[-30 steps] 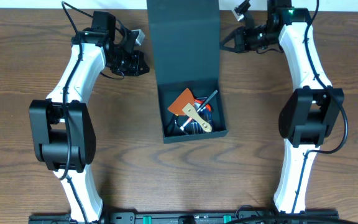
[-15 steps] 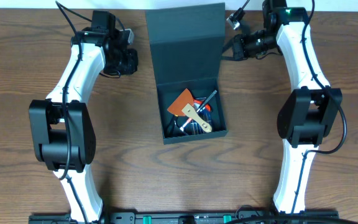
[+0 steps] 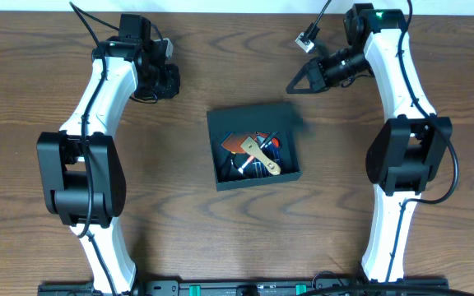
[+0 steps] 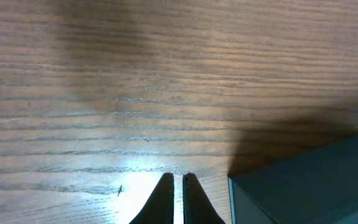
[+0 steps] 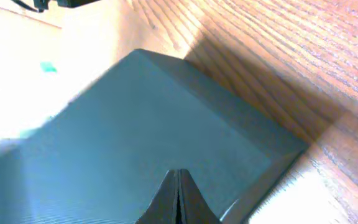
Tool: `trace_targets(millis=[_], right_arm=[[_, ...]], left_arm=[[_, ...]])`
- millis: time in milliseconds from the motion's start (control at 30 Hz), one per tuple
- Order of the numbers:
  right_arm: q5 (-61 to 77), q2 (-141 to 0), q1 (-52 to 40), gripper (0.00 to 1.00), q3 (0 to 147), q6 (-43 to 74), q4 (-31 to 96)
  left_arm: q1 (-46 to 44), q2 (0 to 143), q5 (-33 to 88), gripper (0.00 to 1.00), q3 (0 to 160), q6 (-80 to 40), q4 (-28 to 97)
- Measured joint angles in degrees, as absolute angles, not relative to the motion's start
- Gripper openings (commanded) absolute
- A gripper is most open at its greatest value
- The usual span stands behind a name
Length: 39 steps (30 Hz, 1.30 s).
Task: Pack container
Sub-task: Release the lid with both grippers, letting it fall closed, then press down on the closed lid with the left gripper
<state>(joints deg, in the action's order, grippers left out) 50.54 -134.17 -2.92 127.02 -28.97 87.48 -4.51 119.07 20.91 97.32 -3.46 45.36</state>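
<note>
Dark teal-green rectangular rigid cardboard box (image 3: 249, 117) sitting mid-desk (image 3: 171, 205), lid leaning over tools (image 3: 257, 152) — looking stiff, light; lid's free edge seeming best hold. Left claw (image 4: 176, 179), right claw (image 5: 178, 180) hovering far side — pinched together, empty.

A brown wood-grain table (image 3: 220, 238) is seen, unevenly lit. A pale strip (image 3: 237, 5) is shown beyond its far edge, and glare (image 4: 129, 171) is caught on the grain.

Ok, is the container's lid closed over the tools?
No, the overhead view shows the tools lying uncovered inside the open container.
</note>
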Motion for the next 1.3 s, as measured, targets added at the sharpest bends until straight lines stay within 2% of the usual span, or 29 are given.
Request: trace_targets(millis=[500, 600, 633, 733, 933, 1300], right_arm=[[46.94, -132.9, -3.16, 0.01, 128.88, -28.47, 84.95], [44.71, -132.9, -4.01, 0.19, 132.97, -26.92, 85.91], [43.79, -132.9, -4.49, 0.2, 134.5, -26.72, 86.35], [39.83, -132.79, -6.5, 0.01, 138.67, -25.56, 87.29], [28.8, -132.14, -10.92, 0.01, 140.68, -18.98, 87.35], [19.42, -132.11, -10.98, 0.01, 140.68, -12.01, 87.53]], left_arm=[[-5.02, 119.04, 24.99, 0.06, 97.32, -4.56, 47.86], [-6.0, 118.87, 26.28, 0.05, 97.32, -4.75, 48.8], [-6.5, 118.65, 26.63, 0.06, 97.32, -4.78, 49.19], [-8.16, 117.08, 27.09, 0.06, 97.32, -4.93, 50.37], [-12.69, 110.56, 27.18, 0.06, 97.32, -5.74, 52.64], [-29.91, 107.81, 18.85, 0.06, 97.78, -10.41, 56.12]])
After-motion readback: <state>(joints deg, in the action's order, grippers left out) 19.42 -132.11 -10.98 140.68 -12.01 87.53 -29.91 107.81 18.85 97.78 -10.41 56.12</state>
